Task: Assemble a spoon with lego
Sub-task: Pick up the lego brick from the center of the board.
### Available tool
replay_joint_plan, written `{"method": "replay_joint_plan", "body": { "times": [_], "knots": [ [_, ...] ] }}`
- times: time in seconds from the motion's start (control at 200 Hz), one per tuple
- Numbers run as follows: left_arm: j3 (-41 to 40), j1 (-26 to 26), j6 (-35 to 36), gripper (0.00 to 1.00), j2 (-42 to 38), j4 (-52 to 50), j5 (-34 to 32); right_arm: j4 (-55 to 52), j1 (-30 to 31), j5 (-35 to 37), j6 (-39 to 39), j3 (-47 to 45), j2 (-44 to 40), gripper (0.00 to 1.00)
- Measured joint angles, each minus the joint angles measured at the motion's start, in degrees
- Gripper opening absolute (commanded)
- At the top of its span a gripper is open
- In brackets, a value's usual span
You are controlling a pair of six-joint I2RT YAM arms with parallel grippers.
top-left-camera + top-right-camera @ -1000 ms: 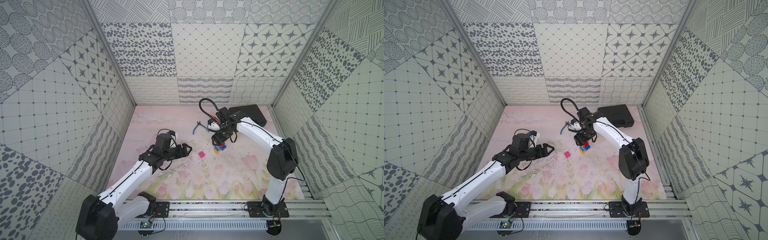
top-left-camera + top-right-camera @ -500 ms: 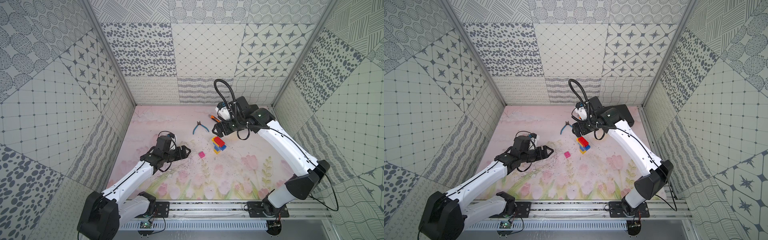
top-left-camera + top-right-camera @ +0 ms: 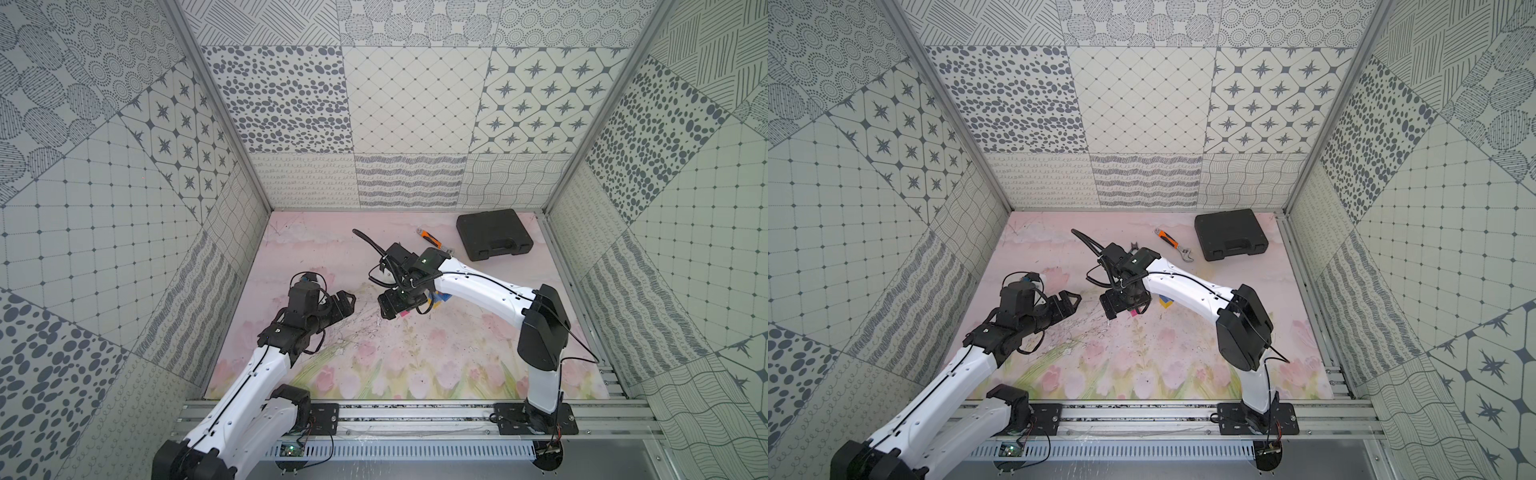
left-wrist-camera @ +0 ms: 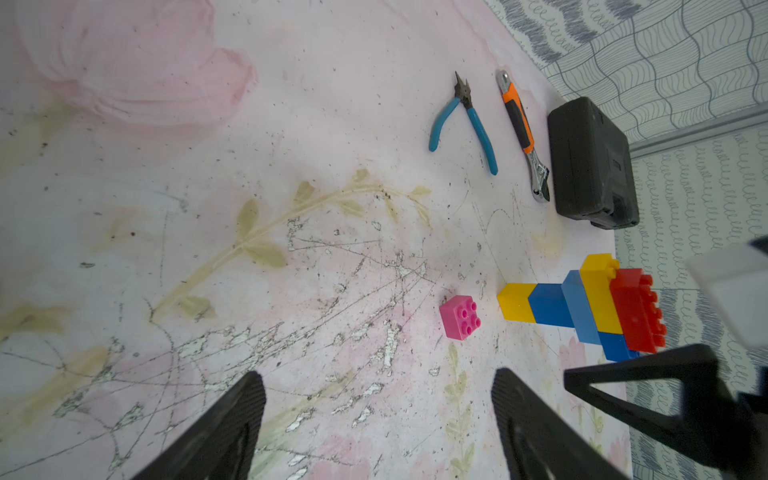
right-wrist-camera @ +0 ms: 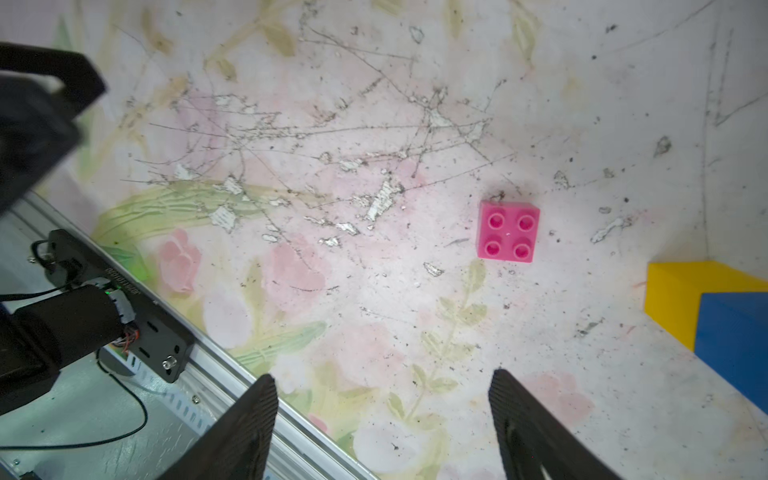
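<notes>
On the left, the left end effector (image 3: 345, 300) is hovering over the worktop (image 3: 374, 365), its jaws standing apart and holding nothing. Next to it, the right end effector (image 5: 382, 395) is hanging over the pink lego brick (image 5: 508, 231), also opened wide and empty. The brick is lying alone, studs up, just beside the yellow handle end of the spoon (image 4: 582, 307), not touching it. The spoon is standing upright on the worktop. Further back, the pliers (image 4: 463, 120), the wrench (image 4: 523, 133) and a black case (image 3: 494, 239) are resting side by side.
</notes>
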Motion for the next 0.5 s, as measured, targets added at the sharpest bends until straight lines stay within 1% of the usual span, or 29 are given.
{"method": "replay_joint_plan", "body": {
  "times": [0.18, 0.36, 0.5],
  "knots": [
    [-1.25, 0.17, -0.37, 0.87, -6.21, -3.15, -1.09, -0.04, -0.55, 4.5, -0.02, 0.92, 5.22, 0.73],
    [-1.57, 0.26, -0.37, 0.86, -7.15, -5.01, -1.16, -0.52, -0.94, 8.52, -1.2, 3.15, 9.22, 0.68],
    [-1.68, 0.35, -0.35, 0.86, -7.1, -5.77, -1.09, -0.26, -1.73, 9.64, -2.19, 3.19, 10.21, 0.64]
  ]
}}
